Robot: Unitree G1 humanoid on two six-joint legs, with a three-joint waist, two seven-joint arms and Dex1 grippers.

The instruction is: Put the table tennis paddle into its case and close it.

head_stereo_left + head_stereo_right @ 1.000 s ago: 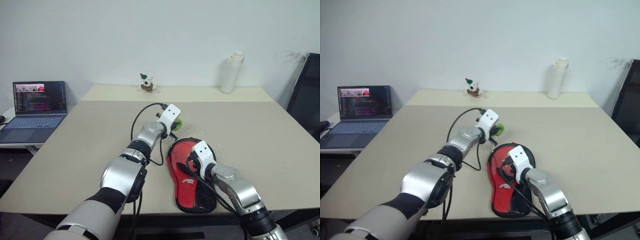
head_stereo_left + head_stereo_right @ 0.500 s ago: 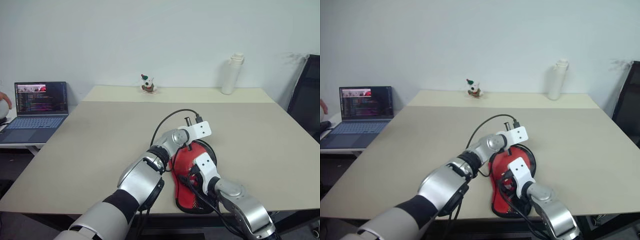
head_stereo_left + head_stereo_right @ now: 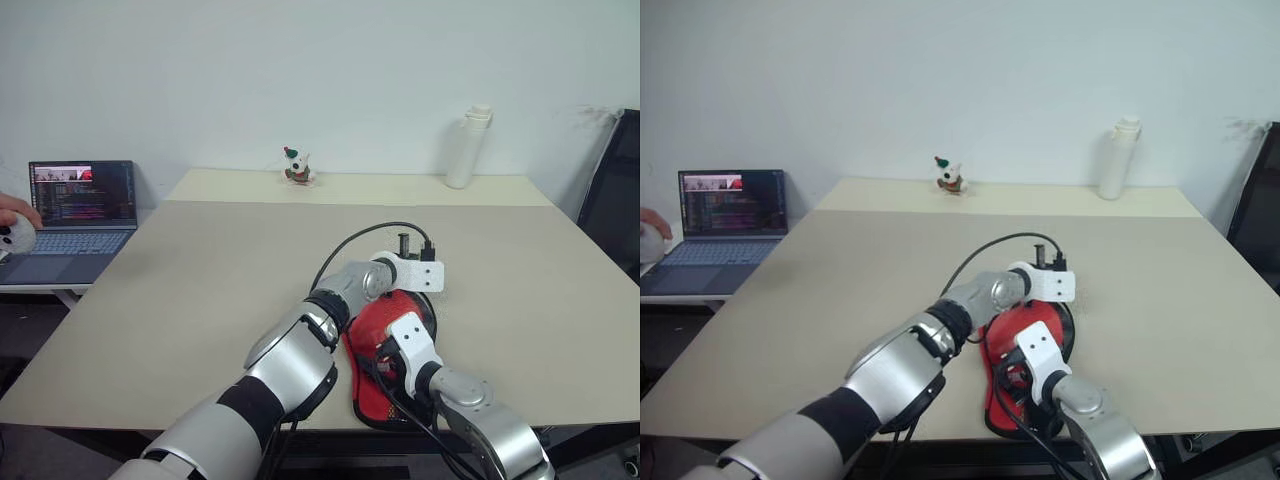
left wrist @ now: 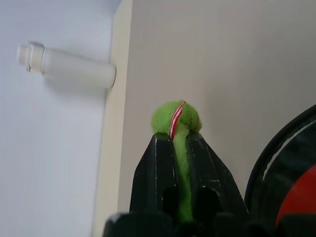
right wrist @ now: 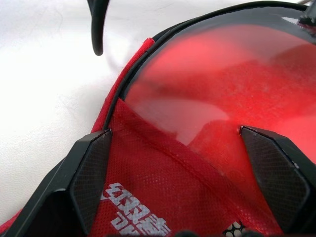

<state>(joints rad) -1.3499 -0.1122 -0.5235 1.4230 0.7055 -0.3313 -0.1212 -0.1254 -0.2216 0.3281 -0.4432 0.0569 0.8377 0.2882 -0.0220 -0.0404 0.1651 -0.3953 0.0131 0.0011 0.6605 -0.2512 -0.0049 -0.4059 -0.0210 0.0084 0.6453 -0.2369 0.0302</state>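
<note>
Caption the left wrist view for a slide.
Left gripper shut on the green ball, over the table beside the case.

one paddle [image 5: 212, 84], one case [image 5: 148, 197], one bottle [image 3: 467, 147]

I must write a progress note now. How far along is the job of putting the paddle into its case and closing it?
Done: the table tennis paddle already lies in the case under its cover, red face up. In hand: the left gripper is shut on a small green fuzzy thing beside the case's rim, and the right gripper is open on the cover. Left: the case is not yet closed.
</note>
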